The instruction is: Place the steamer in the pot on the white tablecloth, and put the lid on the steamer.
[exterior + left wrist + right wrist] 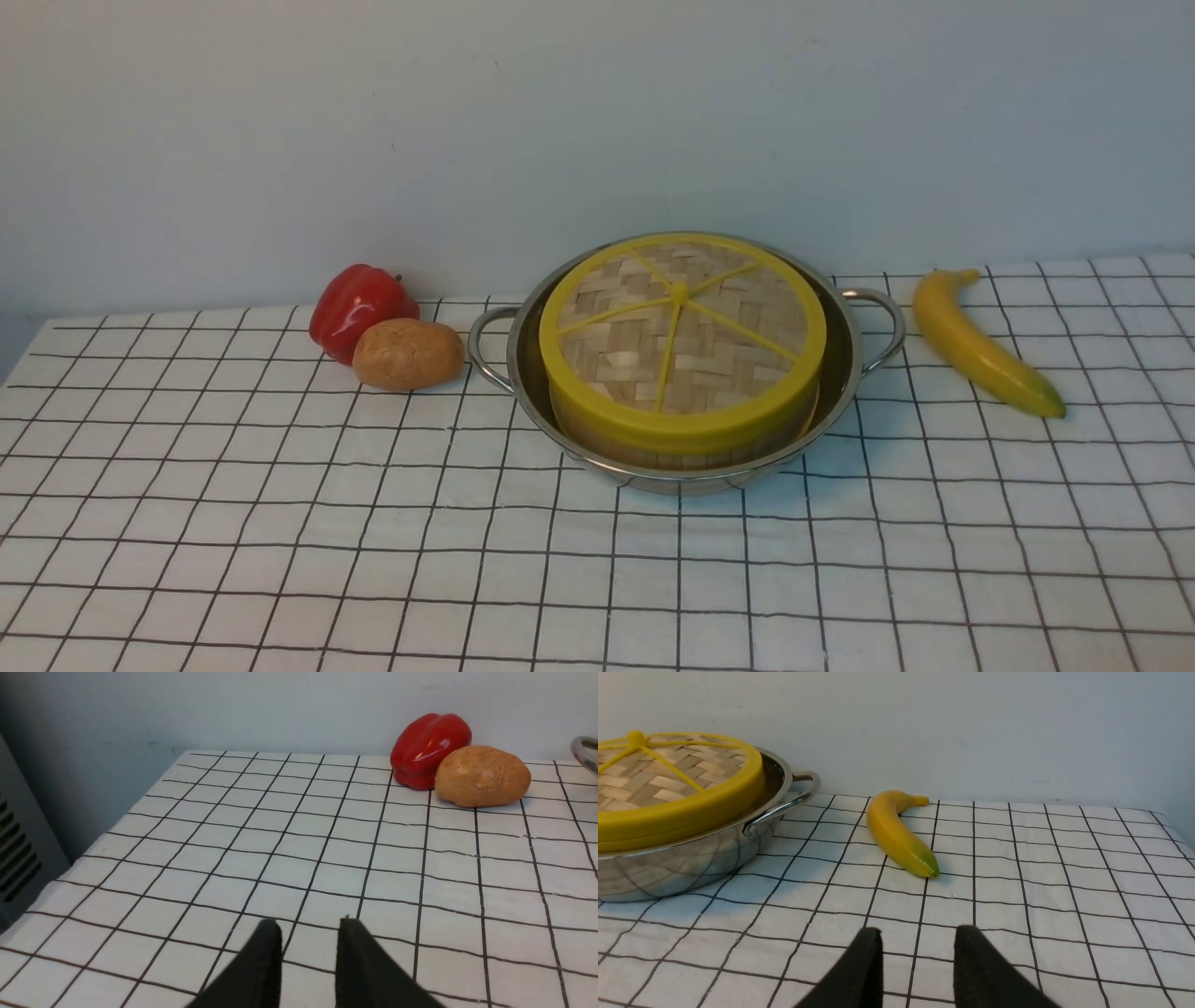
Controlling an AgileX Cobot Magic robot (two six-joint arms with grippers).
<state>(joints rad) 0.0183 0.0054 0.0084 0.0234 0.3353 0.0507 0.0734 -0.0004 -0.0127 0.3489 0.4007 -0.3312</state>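
Sitting on the white tablecloth (280, 523): the pot (845, 373), with the steamer (681, 455) nested inside and the lid (681, 336) resting on top, yellow rim tilting slightly but seemingly covering the basket. Judging the task as essentially finished, with nothing obvious left but drawing clear.

Hovering over bare cloth: the left gripper (308, 933), fingers parted by a modest gap, gripping nothing; red pepper (430, 749) and potato (481, 777) lying well ahead of it, pot handle just showing beyond them.

Hanging likewise: the right gripper (917, 940), jaws apart, carrying nothing; banana (899, 833) lying ahead, covered pot ahead and off to the inner side, well apart from both fingers.
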